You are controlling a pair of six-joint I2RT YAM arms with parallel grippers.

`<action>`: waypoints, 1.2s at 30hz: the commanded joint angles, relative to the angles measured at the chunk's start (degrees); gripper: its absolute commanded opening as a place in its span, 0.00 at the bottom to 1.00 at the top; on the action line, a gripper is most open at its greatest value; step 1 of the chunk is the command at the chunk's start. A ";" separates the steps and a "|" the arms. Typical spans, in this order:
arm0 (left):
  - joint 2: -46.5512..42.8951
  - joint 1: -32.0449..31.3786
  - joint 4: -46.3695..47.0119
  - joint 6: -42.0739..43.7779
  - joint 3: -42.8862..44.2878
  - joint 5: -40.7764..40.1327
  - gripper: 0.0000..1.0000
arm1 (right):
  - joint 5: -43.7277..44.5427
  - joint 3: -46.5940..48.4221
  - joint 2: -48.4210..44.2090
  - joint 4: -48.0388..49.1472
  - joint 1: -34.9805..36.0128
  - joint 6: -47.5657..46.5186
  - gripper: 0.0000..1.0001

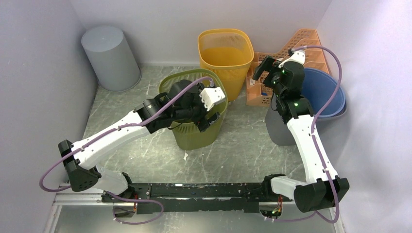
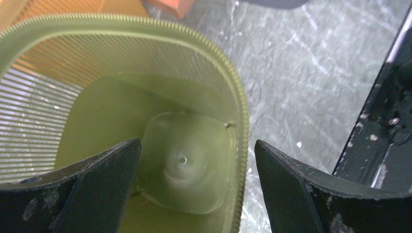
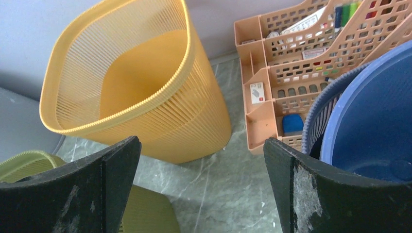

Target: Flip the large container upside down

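1. Green slatted plastic: the bin [image 1: 194, 138] stands upright, mouth up, at the middle of the top view on the marbled table [image 1: 243, 150]. Much of its rim is hidden there by the left arm.
2. The left gripper [image 1: 210, 119] hangs over the bin's right rim with its jaws spread wide. In its wrist view one finger [image 2: 104, 184] is over the inside of the bin [image 2: 194, 160] and the other is outside the wall. Whether either touches the rim cannot be told.
3. The right gripper [image 1: 262, 68] is raised at upper right of the top view, jaws wide apart and gripping nothing – the gap in its wrist view [image 3: 201, 140] shows only table and bins beyond.
4. A yellow bin [image 1: 226, 53] stands upright just behind the green one.
5. An orange organiser [image 1: 301, 41] is partly hidden by the right arm; its small contents are too small to name.
6. A blue tub [image 1: 320, 90] sits at the right edge, nested in a darker slatted basket [image 3: 316, 116] – mostly covered.
7. A grey bin [image 1: 111, 58] stands at upper left.
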 commanded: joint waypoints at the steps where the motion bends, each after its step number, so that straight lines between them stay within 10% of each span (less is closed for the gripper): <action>1: 0.07 0.06 1.62 3.06 -2.86 -2.80 1.00 | -3.03 -1.94 -1.96 1.06 -1.33 -0.12 1.00; 8: 0.77 0.06 1.19 3.19 -5.59 -5.25 0.73 | -3.74 -2.94 -2.99 1.17 -1.94 -0.57 1.00; 11: 0.59 0.06 0.69 2.53 -6.38 -4.83 0.17 | -3.39 -3.82 -3.10 1.23 -2.23 -0.70 1.00; 13: 0.46 0.05 -0.07 2.36 -7.00 -4.66 0.07 | -3.41 -4.28 -3.20 1.29 -2.50 -0.64 1.00; 22: -1.03 0.06 -2.76 -3.77 -5.13 -4.12 0.07 | -2.49 -4.81 -4.25 0.97 -4.33 -1.59 1.00; 36: -18.40 1.81 27.14 -24.16 -17.05 20.94 0.07 | -5.01 -7.91 -4.16 2.30 -7.47 -0.68 1.00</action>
